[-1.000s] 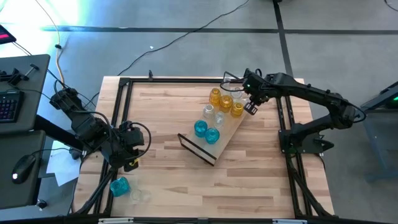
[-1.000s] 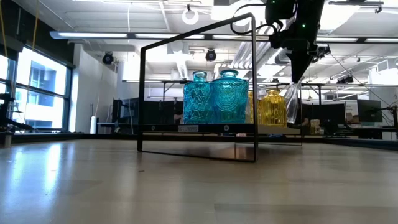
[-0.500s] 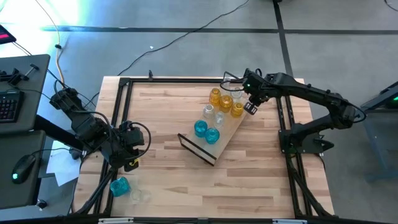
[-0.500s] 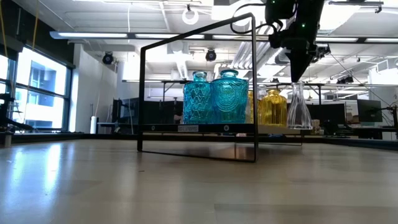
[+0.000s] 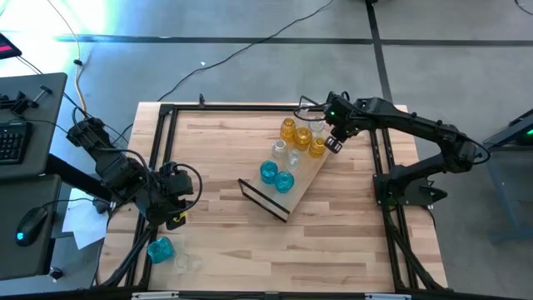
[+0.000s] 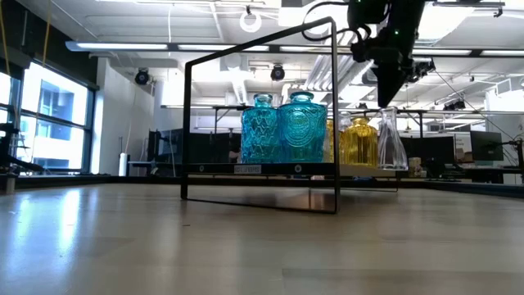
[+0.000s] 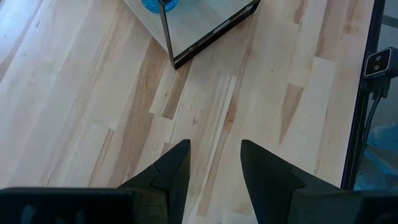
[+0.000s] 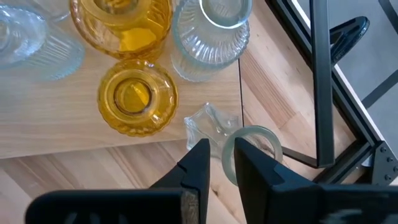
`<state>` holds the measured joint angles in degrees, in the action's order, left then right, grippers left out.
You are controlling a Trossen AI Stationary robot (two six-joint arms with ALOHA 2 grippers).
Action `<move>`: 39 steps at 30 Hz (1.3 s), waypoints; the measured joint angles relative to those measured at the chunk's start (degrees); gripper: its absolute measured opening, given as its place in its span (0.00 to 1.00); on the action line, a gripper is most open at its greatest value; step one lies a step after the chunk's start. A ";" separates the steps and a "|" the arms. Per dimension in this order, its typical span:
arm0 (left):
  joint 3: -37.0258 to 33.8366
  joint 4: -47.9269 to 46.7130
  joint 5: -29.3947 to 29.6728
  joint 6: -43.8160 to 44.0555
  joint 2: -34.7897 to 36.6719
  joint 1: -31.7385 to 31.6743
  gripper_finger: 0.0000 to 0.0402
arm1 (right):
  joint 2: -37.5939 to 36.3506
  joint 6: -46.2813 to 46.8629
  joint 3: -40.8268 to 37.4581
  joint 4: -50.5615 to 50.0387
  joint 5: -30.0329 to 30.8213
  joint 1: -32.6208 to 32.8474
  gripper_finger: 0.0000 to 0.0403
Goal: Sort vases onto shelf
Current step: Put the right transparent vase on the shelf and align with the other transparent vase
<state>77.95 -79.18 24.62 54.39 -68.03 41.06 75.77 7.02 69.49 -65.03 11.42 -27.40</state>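
The shelf (image 5: 268, 198) lies slantwise mid-table. On it stand two teal vases (image 5: 268, 172), three amber vases (image 5: 303, 137) and some clear ones (image 5: 280, 147). My right gripper (image 8: 222, 160) hovers over a clear vase (image 6: 391, 141) standing upright at the shelf's far right end, beside an amber vase (image 8: 137, 98). Its fingers are slightly apart: one is over the vase's mouth, the other outside the neck. My left gripper (image 7: 214, 163) is open and empty over bare tabletop at the left (image 5: 171, 204). My right gripper points down at the clear vase's mouth, with the rim wall (image 8: 227, 155) in the gap between its fingers. The gap is wider than the rim wall. I cannot tell whether a finger touches the glass. The vase stands on its base on the shelf.
A teal vase (image 5: 160, 248) and a clear vase (image 5: 183, 262) lie off the shelf at the table's near left corner. Black rails (image 5: 379, 167) frame the tabletop. The shelf's near end has a black wire frame (image 6: 188, 123). Bare wood lies between the shelf and my left arm.
The clear vase hung tilted below my right gripper and has been brought upright, standing on the shelf's far right end beside the amber vase. My right gripper has stayed almost in place above it.
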 joint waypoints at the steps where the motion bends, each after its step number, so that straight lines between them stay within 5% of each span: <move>1: 0.00 0.00 0.00 -0.02 0.00 0.00 0.33 | 0.00 0.01 0.00 0.16 -0.05 0.00 0.14; 32: 0.00 0.02 0.00 -0.52 0.00 0.00 0.33 | 0.04 2.15 3.08 6.15 -0.88 0.07 0.14; 39: 0.00 0.02 0.00 -0.50 0.00 0.02 0.33 | 0.02 5.12 10.42 -4.81 5.02 0.04 0.13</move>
<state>77.95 -79.15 24.62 53.89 -68.03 41.08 75.79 12.14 79.92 -69.85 16.44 -27.35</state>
